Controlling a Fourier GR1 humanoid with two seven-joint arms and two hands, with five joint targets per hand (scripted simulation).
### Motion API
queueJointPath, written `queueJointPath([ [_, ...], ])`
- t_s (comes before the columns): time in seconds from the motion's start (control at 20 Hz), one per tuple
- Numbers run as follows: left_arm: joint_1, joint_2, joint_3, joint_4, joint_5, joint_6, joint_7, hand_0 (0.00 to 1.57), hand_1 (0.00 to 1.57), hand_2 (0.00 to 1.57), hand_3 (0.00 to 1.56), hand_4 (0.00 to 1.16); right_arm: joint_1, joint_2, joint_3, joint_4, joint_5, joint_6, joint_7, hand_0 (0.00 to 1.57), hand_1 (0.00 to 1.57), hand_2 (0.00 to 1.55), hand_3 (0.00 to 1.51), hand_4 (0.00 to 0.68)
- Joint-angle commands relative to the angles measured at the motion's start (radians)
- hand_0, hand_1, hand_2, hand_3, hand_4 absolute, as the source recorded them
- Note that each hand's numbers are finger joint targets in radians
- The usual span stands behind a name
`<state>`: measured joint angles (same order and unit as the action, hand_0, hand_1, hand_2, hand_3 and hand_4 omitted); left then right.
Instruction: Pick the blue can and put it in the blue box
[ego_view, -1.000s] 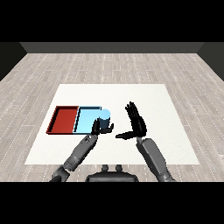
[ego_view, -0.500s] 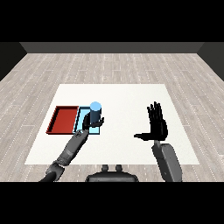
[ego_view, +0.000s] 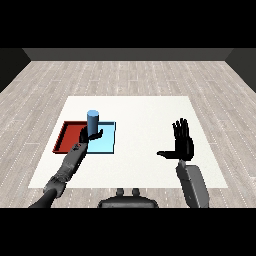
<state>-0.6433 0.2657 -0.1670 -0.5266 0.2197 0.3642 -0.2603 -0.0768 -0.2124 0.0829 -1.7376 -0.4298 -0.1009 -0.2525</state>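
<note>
The blue can (ego_view: 93, 121) stands upright over the light blue tray (ego_view: 107, 143), near that tray's left side. My left hand (ego_view: 88, 135) is curled round the can's lower part, and the can's top rises above the fingers. I cannot tell whether the can's base touches the tray floor. My right hand (ego_view: 182, 143) is far off to the right above the white table (ego_view: 145, 115), fingers straight and spread, thumb pointing left, holding nothing.
The red tray (ego_view: 64, 141) lies directly left of the blue tray, sharing an edge with it. My left forearm (ego_view: 67, 167) crosses the red tray's near right corner. Wooden floor surrounds the table.
My left hand has carried the can left and away, from beside the trays to over the blue tray. My right hand has drawn away to the right and stays open.
</note>
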Motion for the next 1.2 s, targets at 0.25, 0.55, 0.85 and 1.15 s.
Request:
queueJointPath([
  [0.25,-0.164,-0.006,0.006,0.342,-0.085,0.048,0.134,1.57,1.57,1.54,1.41,0.97,-0.063,0.042,-0.032,0.188,0.003,0.028,-0.055,0.0,0.0,0.0,0.0,0.0],
  [0.55,-0.192,-0.046,-0.045,0.476,-0.16,0.029,0.178,1.38,1.38,1.3,1.0,0.88,-0.085,0.006,-0.081,0.191,-0.02,0.035,-0.012,0.0,0.0,0.0,0.0,0.0],
  [0.85,-0.161,-0.087,0.0,0.515,-0.124,-0.035,0.219,1.57,1.57,1.43,0.0,0.78,-0.024,0.048,-0.063,0.207,-0.019,0.071,-0.082,0.0,0.0,0.0,0.0,0.0],
  [1.15,-0.174,-0.079,-0.031,0.524,-0.173,-0.032,0.252,0.0,0.0,0.0,0.0,0.59,-0.036,0.032,-0.07,0.185,-0.02,0.08,-0.056,0.0,0.0,0.0,0.0,0.0],
])
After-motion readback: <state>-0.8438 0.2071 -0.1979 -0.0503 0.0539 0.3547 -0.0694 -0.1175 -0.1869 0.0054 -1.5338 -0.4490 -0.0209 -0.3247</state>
